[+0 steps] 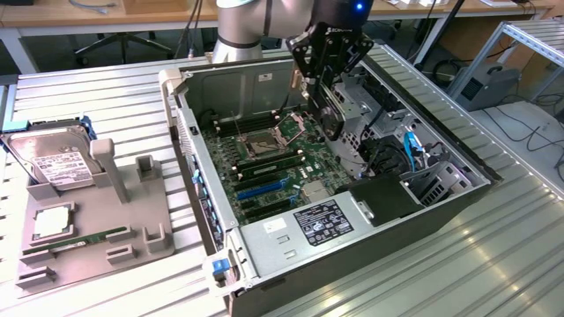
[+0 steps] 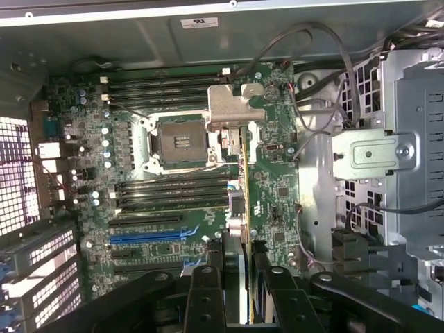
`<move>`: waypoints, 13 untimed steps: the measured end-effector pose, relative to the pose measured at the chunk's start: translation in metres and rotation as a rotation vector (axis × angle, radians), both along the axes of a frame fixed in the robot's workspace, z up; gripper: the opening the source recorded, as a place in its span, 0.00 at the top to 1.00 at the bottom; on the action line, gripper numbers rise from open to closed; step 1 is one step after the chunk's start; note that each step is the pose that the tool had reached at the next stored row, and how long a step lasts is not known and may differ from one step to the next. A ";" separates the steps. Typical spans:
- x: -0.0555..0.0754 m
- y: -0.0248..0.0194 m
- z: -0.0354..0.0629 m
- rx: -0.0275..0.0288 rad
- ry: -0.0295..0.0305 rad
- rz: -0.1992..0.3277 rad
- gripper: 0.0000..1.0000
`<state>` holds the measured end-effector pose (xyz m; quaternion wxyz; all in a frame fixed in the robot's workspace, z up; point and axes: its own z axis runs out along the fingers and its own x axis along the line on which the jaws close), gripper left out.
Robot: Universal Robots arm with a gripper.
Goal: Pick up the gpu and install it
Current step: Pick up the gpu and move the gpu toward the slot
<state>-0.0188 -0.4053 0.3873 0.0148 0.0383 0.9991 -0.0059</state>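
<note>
exterior view: gripper (image 1: pixel 323 84) is over the open PC case (image 1: pixel 198 198), claw part-closed and clamped on the gpu (image 1: pixel 332 122). The card hangs under the fingers, above the right part of the motherboard (image 1: pixel 264 158), just right of the CPU socket (image 1: pixel 261 140) and next to the drive cage (image 1: pixel 370 112). Pick-up is done, install isn't: the card is clear of the board and not in any slot. The blue slot (image 1: pixel 264 190) sits nearer to us and is empty. Hard drive (image 1: pixel 57 162) and RAM stick (image 1: pixel 75 241) sit on the grey tray (image 1: pixel 105 218), well off to the exterior view's left, outside the case. The card is on edge with its faces upright. Long axis looks to run roughly level, from the far side of the case toward us

wrist view: fingers (image 2: pixel 206 291) pinch the gpu (image 2: pixel 244 187) from both sides, so it shows as a thin edge-on strip between them, running roughly level above the board beside the socket (image 2: pixel 177 142). Its plane looks crosswise to the blue slot (image 2: pixel 146 236), so I judge it isn't lined up with the slot. Can't tell which face is cooler and which is PCB
</note>
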 end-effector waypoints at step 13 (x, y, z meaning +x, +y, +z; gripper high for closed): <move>0.013 0.0000 -0.0082 0.0000 0.0000 0.000 0.73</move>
